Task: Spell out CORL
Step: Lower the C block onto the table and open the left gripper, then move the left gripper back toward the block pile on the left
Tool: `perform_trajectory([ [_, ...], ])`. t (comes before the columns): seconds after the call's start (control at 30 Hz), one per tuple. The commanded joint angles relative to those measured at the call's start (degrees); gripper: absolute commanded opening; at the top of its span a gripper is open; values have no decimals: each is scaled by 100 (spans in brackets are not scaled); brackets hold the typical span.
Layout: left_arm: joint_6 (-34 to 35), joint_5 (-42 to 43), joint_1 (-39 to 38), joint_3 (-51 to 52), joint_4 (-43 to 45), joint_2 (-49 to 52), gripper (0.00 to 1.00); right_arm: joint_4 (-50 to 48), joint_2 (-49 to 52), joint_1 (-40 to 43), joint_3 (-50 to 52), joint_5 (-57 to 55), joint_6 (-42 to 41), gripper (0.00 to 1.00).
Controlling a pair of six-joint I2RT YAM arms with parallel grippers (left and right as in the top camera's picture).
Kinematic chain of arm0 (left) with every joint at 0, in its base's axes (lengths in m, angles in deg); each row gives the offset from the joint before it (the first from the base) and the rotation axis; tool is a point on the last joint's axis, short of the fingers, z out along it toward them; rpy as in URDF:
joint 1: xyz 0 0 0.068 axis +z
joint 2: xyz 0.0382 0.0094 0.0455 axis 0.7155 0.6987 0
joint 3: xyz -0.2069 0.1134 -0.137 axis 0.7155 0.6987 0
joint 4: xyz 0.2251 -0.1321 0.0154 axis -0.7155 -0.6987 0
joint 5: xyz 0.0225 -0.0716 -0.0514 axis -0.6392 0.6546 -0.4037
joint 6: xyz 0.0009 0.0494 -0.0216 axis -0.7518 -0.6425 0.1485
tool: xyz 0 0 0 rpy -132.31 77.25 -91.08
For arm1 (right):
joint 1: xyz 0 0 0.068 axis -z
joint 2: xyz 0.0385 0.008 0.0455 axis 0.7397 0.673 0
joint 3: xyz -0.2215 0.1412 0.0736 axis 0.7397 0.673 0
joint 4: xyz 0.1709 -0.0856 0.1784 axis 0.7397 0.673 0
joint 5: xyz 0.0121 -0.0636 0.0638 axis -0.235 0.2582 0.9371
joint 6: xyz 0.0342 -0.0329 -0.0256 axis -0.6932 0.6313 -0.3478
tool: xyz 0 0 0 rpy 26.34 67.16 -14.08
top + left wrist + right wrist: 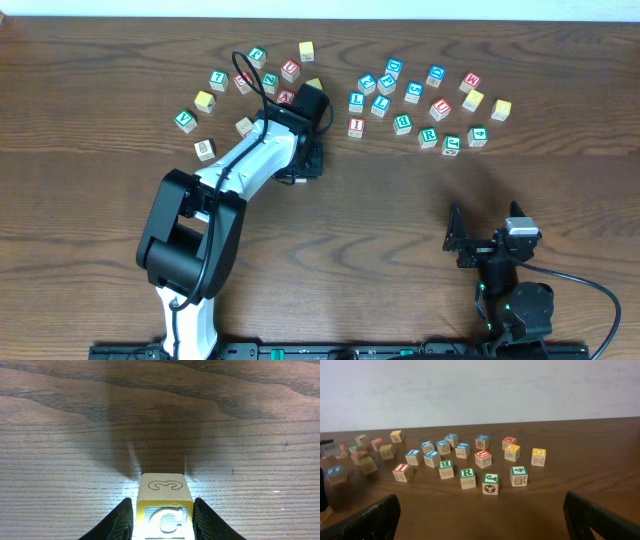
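Note:
My left gripper is opening around a yellow-framed "C" cube, low over the bare wood; I cannot tell if the cube touches the table. In the overhead view the left gripper hides that cube. The green "R" cube stands in the right cluster and shows in the right wrist view. A blue "L" cube stands in the same cluster. Yellow-topped cubes lie in both clusters, their letters unreadable. My right gripper is open and empty, as the right wrist view shows.
Many other letter cubes lie in two clusters along the far side: a left cluster just behind the left gripper and a right cluster. The left arm stretches diagonally over the table's left half.

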Motion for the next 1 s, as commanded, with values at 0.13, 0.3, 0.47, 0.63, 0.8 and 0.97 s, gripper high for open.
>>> perform_trajectory([
  [0.13, -254, -142, 144, -131, -160, -129, 47, 24, -4, 31, 7, 11, 50, 99],
  [0.3, -564, -142, 385, -345, -278, -678, 52, 24, -4, 31, 7, 11, 50, 99],
  [0.47, -730, -140, 619, -345, -330, -1556, 56, 24, -4, 31, 7, 11, 50, 99],
  [0.63, -905, -140, 769, -343, -372, -2396, 59, 22, -4, 31, 7, 11, 50, 99],
  [0.8, -986, -140, 848, -343, -485, -2732, 60, 24, -4, 31, 7, 11, 50, 99],
  [0.97, -1106, -142, 940, -341, -643, -2743, 61, 17, -4, 35, 7, -39, 52, 99],
])
